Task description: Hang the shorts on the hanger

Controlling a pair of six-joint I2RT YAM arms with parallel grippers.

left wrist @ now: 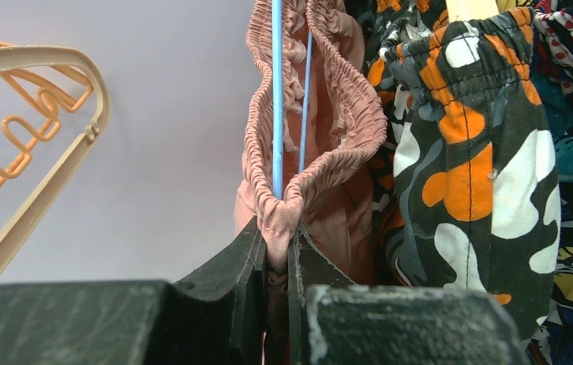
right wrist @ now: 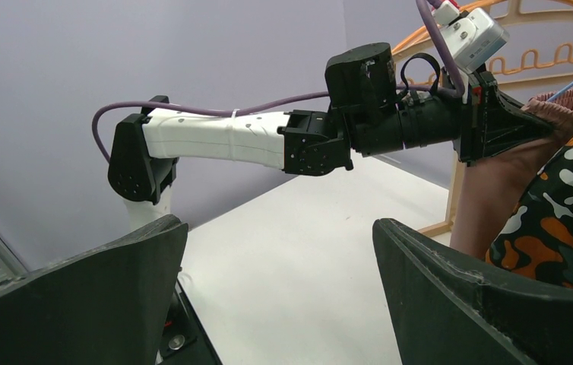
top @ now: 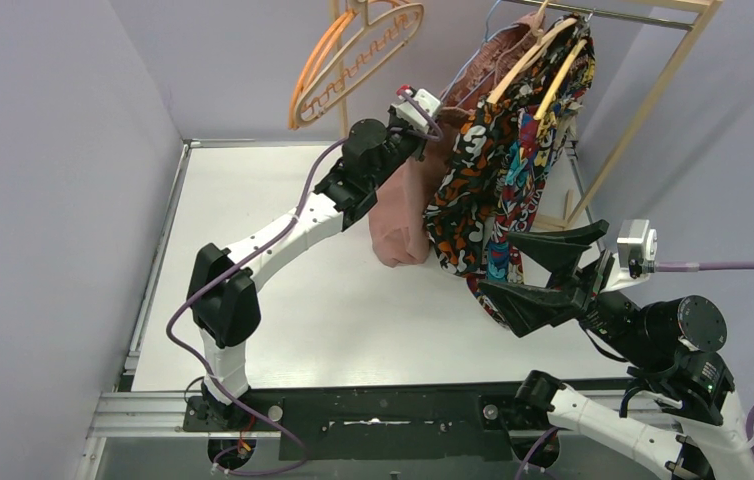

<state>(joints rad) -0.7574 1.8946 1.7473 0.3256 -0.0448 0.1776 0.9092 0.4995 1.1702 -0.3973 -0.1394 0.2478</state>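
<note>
While the left fingers (left wrist: 239,262) clamp the shorts (left wrist: 337,122) by the waistband, draped over the hanger (left wrist: 277,91), the right fingers (right wrist: 458,289) gape empty; a gentle release seems next.

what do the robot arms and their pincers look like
The left arm and right arm are white shells with chunky black joints, and a purple cable trails along each. The left pincer and right pincer have broad black wedge-shaped fingers, scuffed pale at the edges. A small white camera box sits on each wrist.
</note>
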